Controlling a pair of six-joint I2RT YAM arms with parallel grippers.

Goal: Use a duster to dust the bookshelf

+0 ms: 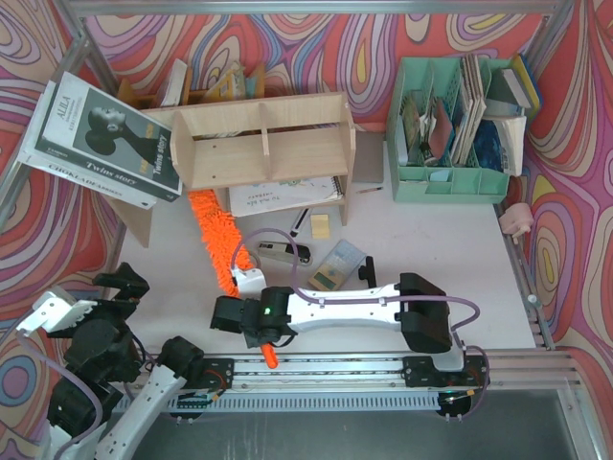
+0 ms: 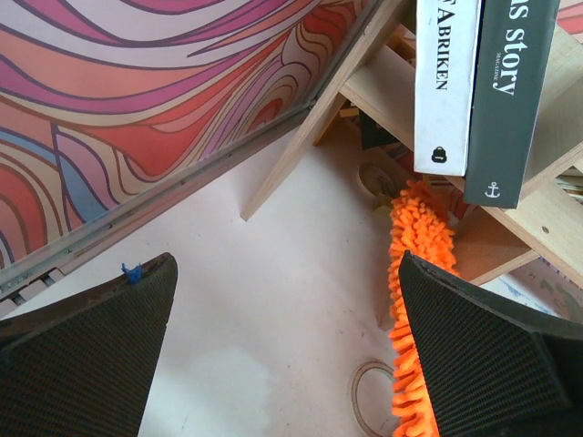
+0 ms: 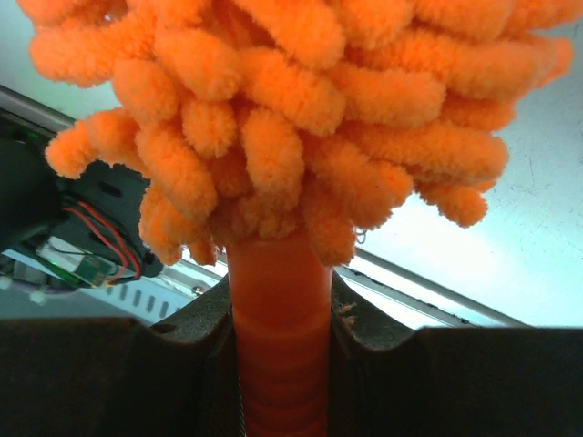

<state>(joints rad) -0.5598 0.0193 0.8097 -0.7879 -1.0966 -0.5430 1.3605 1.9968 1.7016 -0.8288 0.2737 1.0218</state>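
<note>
One camera hangs overhead behind the arm bases (image 1: 433,369), looking down the whole table (image 1: 431,268). The left wrist's looks out past the left gripper (image 2: 287,264), high over the tabletop. The right wrist's sits tight against the duster (image 3: 291,109) just ahead of its hand. All three views catch the duster.

Far tip of duster (image 1: 213,235) hidden at 11 o'clock from right hand (image 1: 247,321), tucked below bookshelf (image 1: 263,144) or the leaning books (image 2: 483,91), can't tell which. Handle mostly covered by that hand; only a stub shows at 5 o'clock. Right wrist view: fluff cropped at 12, handle at 6. Left wrist view: book titles cropped at 12. Small items (image 1: 335,266) on surface too small to name.
</note>
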